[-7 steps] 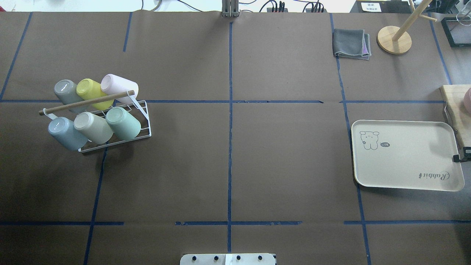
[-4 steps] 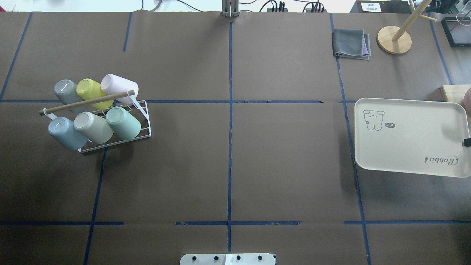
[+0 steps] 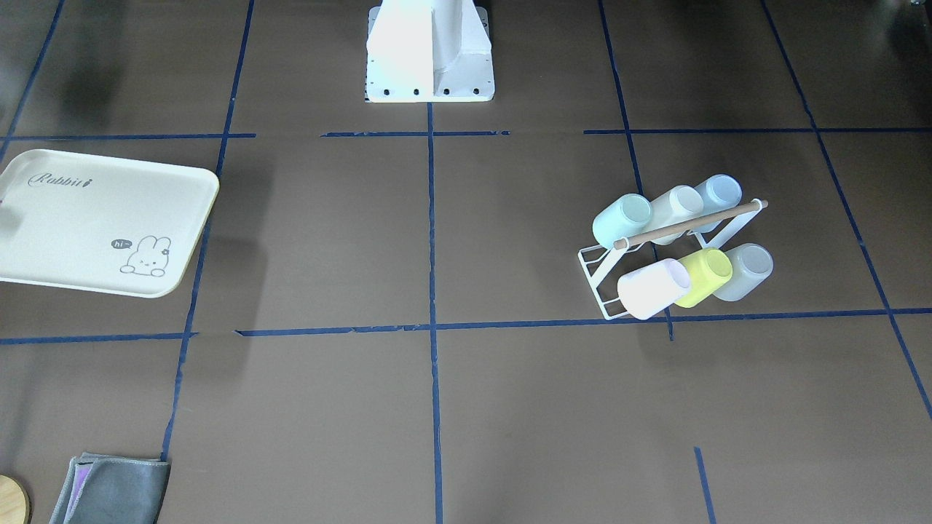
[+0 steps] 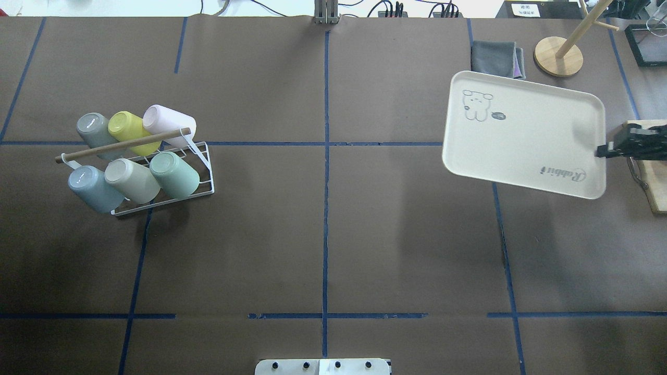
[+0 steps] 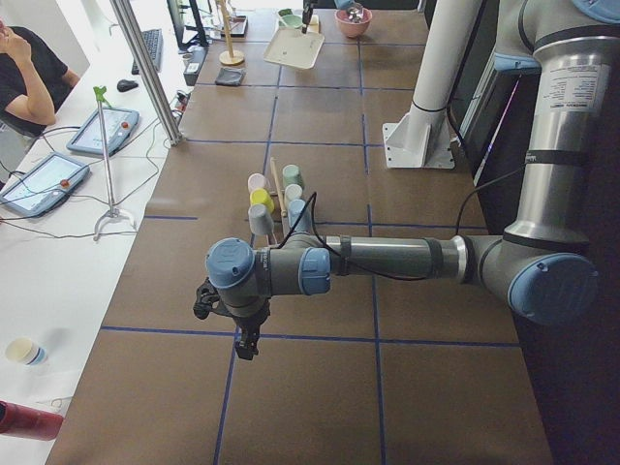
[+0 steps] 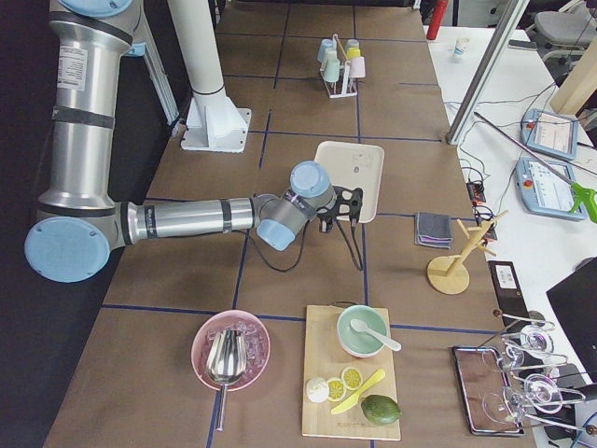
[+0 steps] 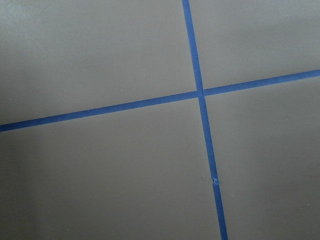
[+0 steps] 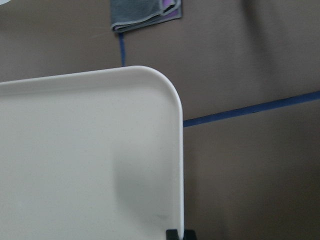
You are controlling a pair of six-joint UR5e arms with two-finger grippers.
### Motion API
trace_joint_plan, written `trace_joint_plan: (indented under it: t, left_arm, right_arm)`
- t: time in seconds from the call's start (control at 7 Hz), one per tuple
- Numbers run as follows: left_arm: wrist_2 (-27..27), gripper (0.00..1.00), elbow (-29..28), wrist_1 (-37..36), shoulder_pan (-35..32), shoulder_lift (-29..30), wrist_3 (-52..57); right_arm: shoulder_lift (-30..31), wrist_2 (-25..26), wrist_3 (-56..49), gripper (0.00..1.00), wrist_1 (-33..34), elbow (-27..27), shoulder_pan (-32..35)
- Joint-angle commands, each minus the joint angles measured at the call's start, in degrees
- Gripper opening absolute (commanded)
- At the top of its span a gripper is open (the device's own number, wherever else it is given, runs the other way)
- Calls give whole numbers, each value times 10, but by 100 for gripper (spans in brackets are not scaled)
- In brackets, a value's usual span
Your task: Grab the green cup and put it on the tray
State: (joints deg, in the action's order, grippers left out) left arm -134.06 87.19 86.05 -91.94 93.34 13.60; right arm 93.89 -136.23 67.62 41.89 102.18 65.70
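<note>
The green cup (image 4: 174,174) lies tilted on a white wire rack (image 4: 206,172) at the left of the table, at the right end of the near row. It also shows in the front-facing view (image 3: 621,220). The cream "Rabbit" tray (image 4: 521,135) hangs above the table at the right, tilted. My right gripper (image 4: 600,152) is shut on the rim of its right edge. The right wrist view shows the tray (image 8: 85,160) close up. My left gripper (image 5: 247,339) shows only in the exterior left view, low over bare table; I cannot tell if it is open.
The rack also holds grey, yellow-green, pink, blue and beige cups under a wooden rod (image 4: 122,146). A grey cloth (image 4: 492,54) and a wooden stand (image 4: 557,54) lie beyond the tray. A cutting board (image 4: 654,177) with a bowl sits at the right edge.
The tray has risen off the table and moved away from the robot and towards the table's middle, turning a little. The right gripper has come further into view. The cups and rack have not moved.
</note>
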Motion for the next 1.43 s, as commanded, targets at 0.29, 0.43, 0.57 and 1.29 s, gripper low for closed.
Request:
trace_joint_plan:
  t: [0.29, 0.43, 0.57, 1.29]
  left_arm:
    - [-1, 100, -2, 0, 0, -2, -1]
    - [-1, 100, -3, 0, 0, -3, -1]
    - [0, 100, -3, 0, 0, -4, 0]
    - [0, 100, -4, 1, 0, -5, 0]
  right_arm:
    - [-183, 201, 81, 1, 185, 37, -250]
    - [-215, 236, 85, 1, 208, 34, -304]
    - [-223, 270, 85, 1, 209, 27, -348]
    - [-258, 281, 85, 8, 206, -10, -369]
